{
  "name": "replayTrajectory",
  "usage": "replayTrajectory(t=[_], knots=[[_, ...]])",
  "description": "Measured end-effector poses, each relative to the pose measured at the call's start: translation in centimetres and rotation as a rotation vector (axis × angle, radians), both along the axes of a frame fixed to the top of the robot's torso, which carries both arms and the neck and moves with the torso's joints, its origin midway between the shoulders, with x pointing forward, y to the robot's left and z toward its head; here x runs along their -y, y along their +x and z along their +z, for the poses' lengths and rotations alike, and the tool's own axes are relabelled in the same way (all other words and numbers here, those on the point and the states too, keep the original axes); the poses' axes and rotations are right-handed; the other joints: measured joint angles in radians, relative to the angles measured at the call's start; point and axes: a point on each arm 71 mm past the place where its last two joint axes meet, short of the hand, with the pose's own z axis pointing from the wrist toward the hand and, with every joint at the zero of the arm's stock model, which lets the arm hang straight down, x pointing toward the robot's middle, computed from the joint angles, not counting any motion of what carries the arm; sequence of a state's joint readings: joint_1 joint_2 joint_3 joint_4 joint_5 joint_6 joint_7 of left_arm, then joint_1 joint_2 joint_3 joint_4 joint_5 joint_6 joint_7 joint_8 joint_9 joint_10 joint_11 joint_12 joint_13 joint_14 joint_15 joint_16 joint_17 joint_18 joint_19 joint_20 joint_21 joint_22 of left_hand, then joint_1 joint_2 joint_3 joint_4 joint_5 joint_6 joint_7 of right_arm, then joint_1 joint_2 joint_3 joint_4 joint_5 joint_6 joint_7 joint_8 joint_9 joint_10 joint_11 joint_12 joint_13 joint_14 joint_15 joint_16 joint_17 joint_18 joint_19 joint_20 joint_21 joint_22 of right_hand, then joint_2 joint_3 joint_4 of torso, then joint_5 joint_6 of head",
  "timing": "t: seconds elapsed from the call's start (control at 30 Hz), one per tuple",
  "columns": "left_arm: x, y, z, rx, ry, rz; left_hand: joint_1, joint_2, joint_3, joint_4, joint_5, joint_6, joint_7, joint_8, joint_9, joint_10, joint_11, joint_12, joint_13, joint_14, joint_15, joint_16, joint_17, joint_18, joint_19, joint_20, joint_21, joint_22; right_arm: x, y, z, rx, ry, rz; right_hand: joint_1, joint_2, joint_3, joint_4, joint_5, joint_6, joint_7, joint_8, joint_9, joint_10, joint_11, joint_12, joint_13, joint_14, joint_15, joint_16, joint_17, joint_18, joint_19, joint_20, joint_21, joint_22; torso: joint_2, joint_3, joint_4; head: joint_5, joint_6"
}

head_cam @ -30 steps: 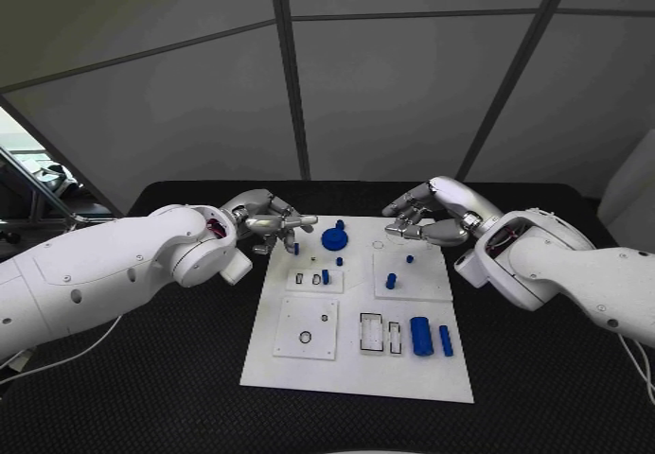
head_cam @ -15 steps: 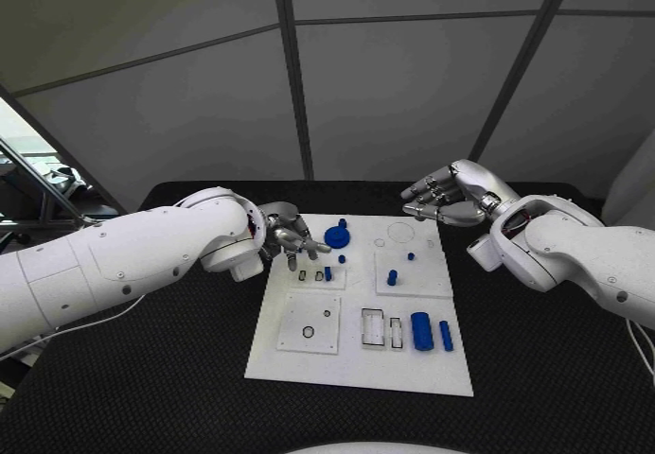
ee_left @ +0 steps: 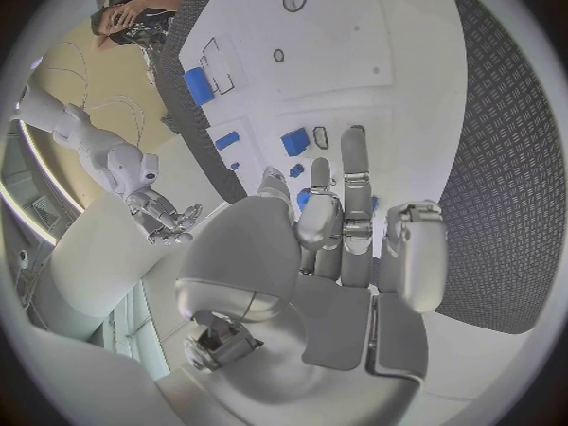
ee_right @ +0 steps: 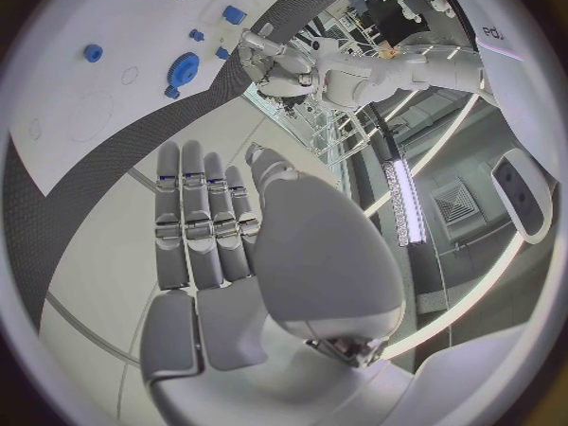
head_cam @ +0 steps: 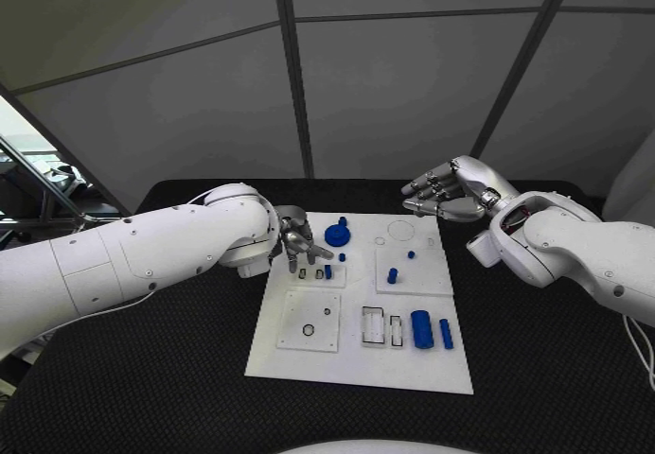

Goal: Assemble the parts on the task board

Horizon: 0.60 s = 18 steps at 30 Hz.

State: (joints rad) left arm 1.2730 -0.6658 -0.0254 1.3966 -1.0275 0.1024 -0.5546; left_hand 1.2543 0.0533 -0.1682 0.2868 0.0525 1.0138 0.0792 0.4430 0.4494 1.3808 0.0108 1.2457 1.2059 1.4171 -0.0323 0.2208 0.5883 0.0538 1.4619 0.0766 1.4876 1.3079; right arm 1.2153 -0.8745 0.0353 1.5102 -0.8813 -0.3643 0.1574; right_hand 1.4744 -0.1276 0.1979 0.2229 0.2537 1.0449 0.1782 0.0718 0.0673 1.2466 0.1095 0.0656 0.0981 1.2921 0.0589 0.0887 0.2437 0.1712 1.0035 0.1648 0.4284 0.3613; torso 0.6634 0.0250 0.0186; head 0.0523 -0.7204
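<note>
Nearest to us, on the near end of the task board (head_cam: 358, 364), two blue cylinders (head_cam: 420, 333) lie side by side on the right, next to two empty rectangular slots (head_cam: 371, 328). We judge these parts are still waiting to be seated; being round and lying flat, they could roll off toward the board's edge if a hand brushes them.

Further in, a white tile with a small ring hole (head_cam: 308, 331) sits to the left, and beyond it a row of small slots with one short blue peg (head_cam: 327, 272) standing in it. Our left hand (head_cam: 296, 243) hovers just over this row, fingers extended and apart, grasping nothing that we can see. In the left wrist view its fingertips (ee_left: 354, 142) point down close to the small blue pieces (ee_left: 294, 142). We judge the risk here is greatest: the pieces are tiny and crowded, so a descending finger could knock a neighbour out of its slot or tip the peg rather than pinch it.

Beside it stands the blue gear (head_cam: 336, 235), and to its right another blue peg (head_cam: 392, 277) on the right-hand tile.

Farthest off, our right hand (head_cam: 444, 195) is raised above the board's far right corner, fingers curled loosely and released, holding nothing. Coming down blind, it might land on the empty round recess (head_cam: 401, 230) or jolt the board.
</note>
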Motion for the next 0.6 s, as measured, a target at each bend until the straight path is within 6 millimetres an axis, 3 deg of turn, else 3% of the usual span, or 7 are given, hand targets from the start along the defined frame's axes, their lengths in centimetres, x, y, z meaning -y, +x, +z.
replayTrajectory(t=[0.03,0.13,0.6], knots=[[0.1,0.2,-0.1,-0.003,0.011,0.000,-0.016,0.005,-0.013,0.000,0.000,-0.014,-0.004,0.032,0.036,0.013,0.000,0.035,0.037,0.000,0.000,-0.010,0.012,0.000,0.003,-0.003,0.003,0.000,0.0,0.1,0.0,0.000,0.000,-0.001,-0.005,-0.005,0.000,0.000,0.003,-0.004,0.004,-0.003,0.000,-0.004,0.004,0.000,-0.004,0.000,0.000,-0.007,-0.004,0.000,0.003,0.003,-0.007,-0.005,0.000,-0.0001,0.0000,0.000,0.000],[1.3,0.2,-0.2,-0.009,0.024,-0.022,-0.020,0.002,-0.021,0.001,0.000,-0.021,-0.008,0.058,0.066,0.024,-0.003,0.066,0.052,0.000,0.000,-0.015,0.021,-0.001,0.003,-0.003,0.004,0.000,-0.1,0.1,0.0,0.000,0.000,-0.002,-0.005,-0.005,0.000,0.000,0.004,-0.007,0.007,-0.003,0.000,-0.005,0.005,0.000,-0.009,0.000,0.000,-0.010,-0.008,0.000,0.005,0.005,-0.010,-0.010,0.001,-0.0002,-0.0001,0.000,-0.003],[2.3,0.3,-0.6,-0.033,0.061,-0.054,-0.024,0.006,-0.029,0.001,0.000,-0.028,-0.008,0.066,0.083,0.027,-0.002,0.075,0.077,0.003,-0.003,-0.020,0.026,-0.001,0.003,-0.003,0.004,0.000,-0.3,0.2,-0.1,-0.002,-0.009,-0.004,-0.010,-0.006,-0.003,-0.003,0.008,-0.013,0.013,-0.003,0.000,-0.009,0.009,0.000,-0.016,-0.001,0.000,-0.019,-0.015,0.000,0.005,0.005,-0.022,-0.017,0.002,-0.0012,-0.0001,0.000,-0.011]])
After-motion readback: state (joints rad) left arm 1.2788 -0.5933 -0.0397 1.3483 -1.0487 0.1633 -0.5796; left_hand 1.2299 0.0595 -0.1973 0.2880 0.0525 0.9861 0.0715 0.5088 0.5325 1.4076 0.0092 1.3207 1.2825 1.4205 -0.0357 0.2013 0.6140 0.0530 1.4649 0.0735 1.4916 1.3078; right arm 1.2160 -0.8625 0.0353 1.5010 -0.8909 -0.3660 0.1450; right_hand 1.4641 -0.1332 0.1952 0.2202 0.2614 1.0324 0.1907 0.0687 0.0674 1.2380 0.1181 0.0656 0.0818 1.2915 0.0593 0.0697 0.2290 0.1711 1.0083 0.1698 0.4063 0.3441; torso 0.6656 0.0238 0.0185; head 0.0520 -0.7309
